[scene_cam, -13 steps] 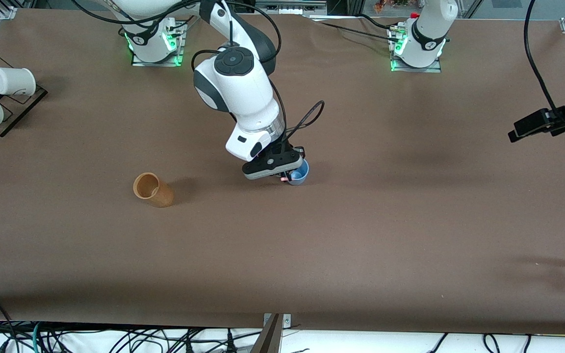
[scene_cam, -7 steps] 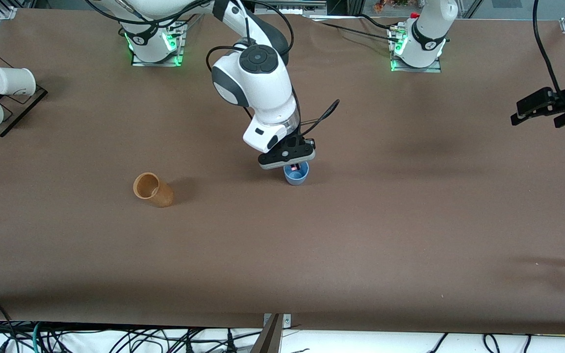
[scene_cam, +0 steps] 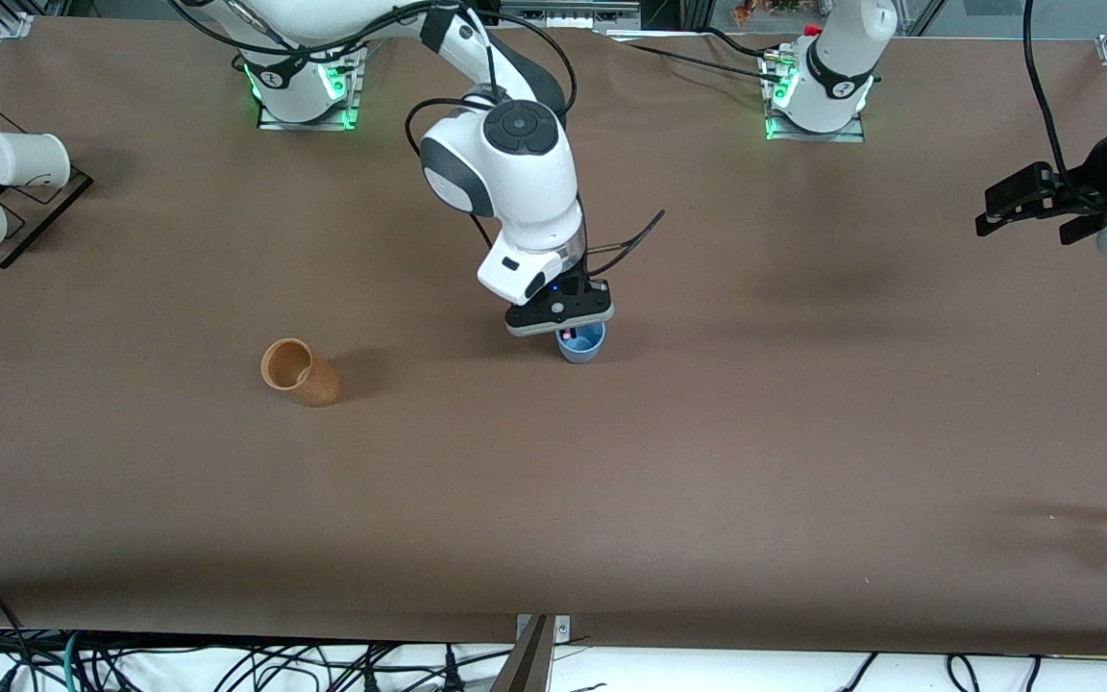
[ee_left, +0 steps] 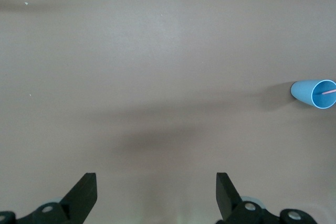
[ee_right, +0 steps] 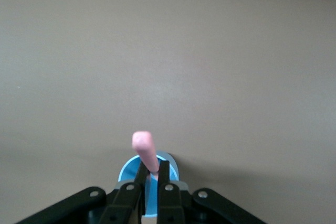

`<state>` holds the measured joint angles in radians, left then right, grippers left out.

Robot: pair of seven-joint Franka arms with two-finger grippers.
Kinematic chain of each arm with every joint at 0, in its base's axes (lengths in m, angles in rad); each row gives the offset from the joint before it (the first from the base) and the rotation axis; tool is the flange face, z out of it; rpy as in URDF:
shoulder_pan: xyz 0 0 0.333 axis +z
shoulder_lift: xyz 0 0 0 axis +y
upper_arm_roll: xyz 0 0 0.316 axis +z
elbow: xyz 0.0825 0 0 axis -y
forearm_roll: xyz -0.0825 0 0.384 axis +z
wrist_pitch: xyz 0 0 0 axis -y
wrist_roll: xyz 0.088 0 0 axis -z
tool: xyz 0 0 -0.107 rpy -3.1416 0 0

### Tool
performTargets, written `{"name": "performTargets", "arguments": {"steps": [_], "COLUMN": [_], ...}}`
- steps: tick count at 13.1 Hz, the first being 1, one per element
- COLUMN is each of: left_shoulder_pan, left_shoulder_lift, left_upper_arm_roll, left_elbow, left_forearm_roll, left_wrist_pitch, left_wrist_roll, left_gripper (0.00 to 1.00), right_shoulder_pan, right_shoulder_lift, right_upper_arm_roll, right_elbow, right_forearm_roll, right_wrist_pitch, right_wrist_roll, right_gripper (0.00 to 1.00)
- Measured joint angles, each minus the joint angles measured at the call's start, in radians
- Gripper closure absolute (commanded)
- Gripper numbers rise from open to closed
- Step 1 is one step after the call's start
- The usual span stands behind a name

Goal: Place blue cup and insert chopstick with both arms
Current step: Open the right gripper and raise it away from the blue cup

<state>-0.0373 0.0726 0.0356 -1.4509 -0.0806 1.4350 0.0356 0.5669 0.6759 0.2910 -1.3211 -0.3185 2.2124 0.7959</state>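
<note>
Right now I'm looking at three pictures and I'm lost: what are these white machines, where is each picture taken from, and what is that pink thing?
They are two robot arms bolted to a brown table. The wide picture comes from a high camera facing them; the other two come from cameras on the arms' wrists. The right gripper is over the blue cup mid-table, shut on the chopstick, a short pink stick pointing into the cup. The left gripper waits open over the table's left-arm end. Also there: a tan cup toward the right arm's end, and white cups on a rack by the edge.
</note>
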Motion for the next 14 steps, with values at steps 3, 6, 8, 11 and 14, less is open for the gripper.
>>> {"name": "performTargets", "arguments": {"steps": [3, 6, 8, 11, 14], "left_shoulder_pan": [0.001, 0.003, 0.003, 0.003, -0.001], "left_shoulder_lift": [0.003, 0.003, 0.003, 0.003, 0.003], "left_upper_arm_roll": [0.0, 0.001, 0.001, 0.001, -0.001], "left_elbow": [-0.005, -0.008, -0.008, -0.009, -0.009], "left_forearm_roll": [0.0, 0.0, 0.0, 0.0, 0.0], "left_wrist_pitch": [0.0, 0.0, 0.0, 0.0, 0.0], "left_wrist_roll": [0.0, 0.001, 0.002, 0.005, 0.008], "left_gripper": [0.0, 0.0, 0.0, 0.0, 0.0], "right_shoulder_pan": [0.0, 0.001, -0.004, -0.042, -0.148], "right_shoulder_lift": [0.01, 0.002, -0.024, -0.073, -0.145], "right_upper_arm_roll": [0.0, 0.0, -0.002, -0.006, -0.014], "right_elbow": [0.002, 0.036, 0.079, 0.158, 0.183], "right_forearm_roll": [0.0, -0.001, -0.001, 0.036, 0.143], "right_wrist_pitch": [-0.026, -0.121, -0.235, -0.428, -0.553], "right_wrist_roll": [0.011, 0.012, 0.012, -0.043, -0.214], "right_gripper": [0.0, 0.0, 0.0, 0.0, 0.0]}}
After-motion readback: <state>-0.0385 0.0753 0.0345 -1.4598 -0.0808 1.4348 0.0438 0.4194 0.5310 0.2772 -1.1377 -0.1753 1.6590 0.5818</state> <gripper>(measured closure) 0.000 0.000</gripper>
